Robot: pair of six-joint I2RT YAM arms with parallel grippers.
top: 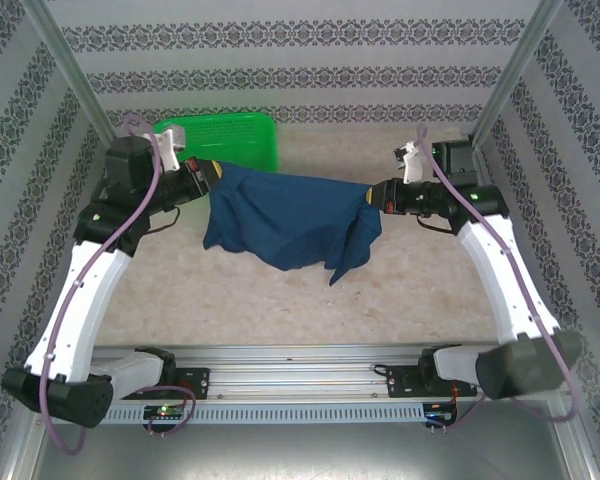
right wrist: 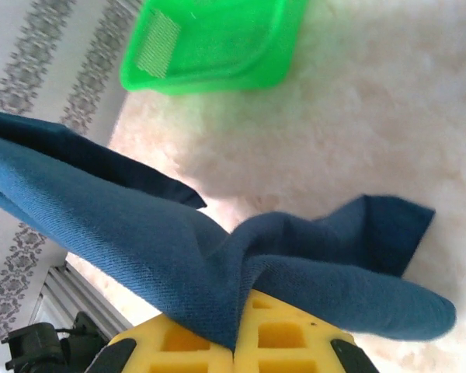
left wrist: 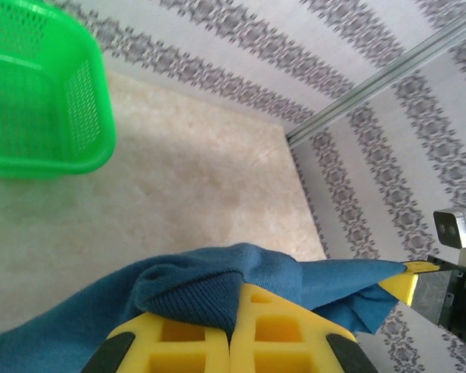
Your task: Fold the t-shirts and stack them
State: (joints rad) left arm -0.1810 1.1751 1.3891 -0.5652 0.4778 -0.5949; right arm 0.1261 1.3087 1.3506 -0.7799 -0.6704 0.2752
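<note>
Right, my left fingers (left wrist: 144, 334) are pinched together on a bunched edge of the navy t-shirt (top: 285, 215), with the green basket (top: 230, 135) just behind. The shirt hangs stretched between both arms and sags towards the worktop (top: 280, 310); I can't quite tell whether its low fold touches. It looks light, soft and limp, so it should droop wherever it is unsupported. I'd grip it at hems or seams. My right fingers (right wrist: 318, 334) are clamped on the opposite edge, with a loose corner dangling below.
</note>
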